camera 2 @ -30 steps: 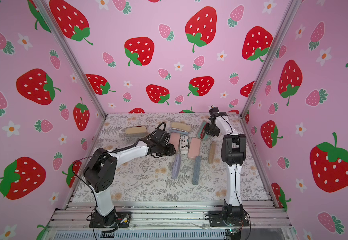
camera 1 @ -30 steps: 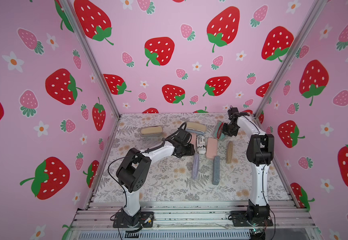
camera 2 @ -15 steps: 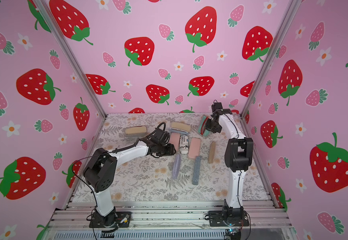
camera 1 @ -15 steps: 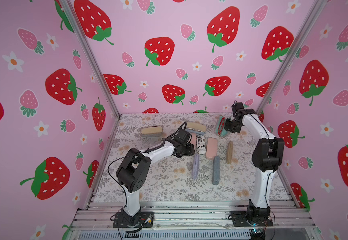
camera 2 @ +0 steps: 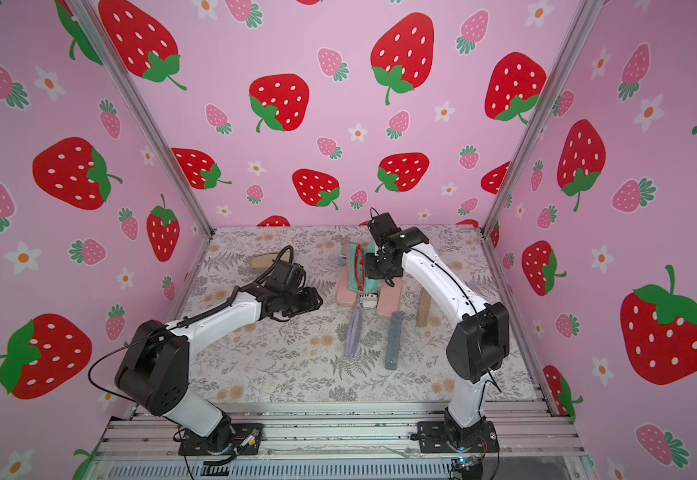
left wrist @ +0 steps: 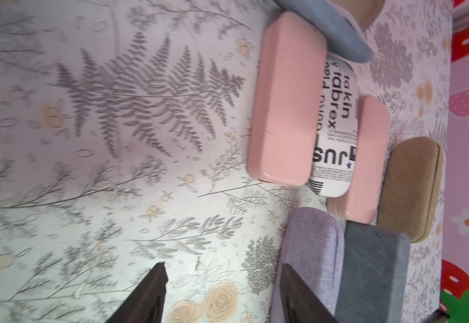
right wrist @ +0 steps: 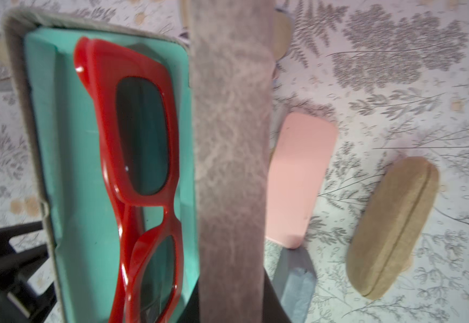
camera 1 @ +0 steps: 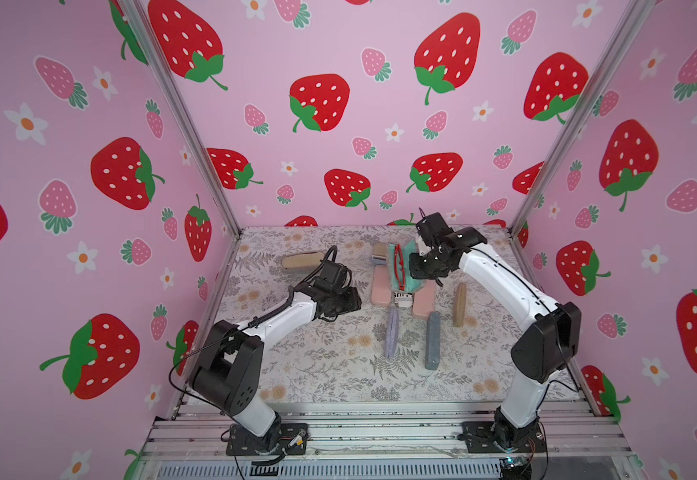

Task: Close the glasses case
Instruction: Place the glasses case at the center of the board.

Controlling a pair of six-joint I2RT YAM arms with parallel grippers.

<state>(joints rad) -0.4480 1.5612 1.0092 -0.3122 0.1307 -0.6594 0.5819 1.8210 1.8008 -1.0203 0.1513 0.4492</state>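
- Toward the far left corner of the table (camera 1: 317, 365), a flat tan case (camera 1: 303, 261) is seen lying apart from the rest.
- The left gripper (left wrist: 222, 293) is held low over the floral surface, left of centre. Its fingers (left wrist: 144, 293) are spread with nothing between them, and a lilac case (left wrist: 311, 246) lies just beside one.
- Right of centre, in the far half, the glasses case (camera 1: 391, 264) is held open above a pink case (camera 1: 381, 291) and a printed case (camera 1: 401, 297). Whether it touches them cannot be told.
- Its long axis runs from the far edge toward the near edge. The teal lining (right wrist: 68, 167) and the red sunglasses (right wrist: 144, 139) are turned toward the left edge and upward.
- The suede-like lid (right wrist: 230, 167) is seen edge-on, pinched between the fingers of the right gripper (camera 1: 417, 268).
- The shell is judged stiff and light, with a napped cover that should give good grip. The hinge is taken to run along a long side.
- The sunglasses lie loose and might slide out if the base were tipped more steeply. The lenses are to be treated as fragile.
- A hold on the base's outer wall at mid-length, opposite the lid, is judged best, so that the two halves may be pressed together evenly.
- Toward the right edge, a second tan case (camera 1: 459, 305) stands on its side.
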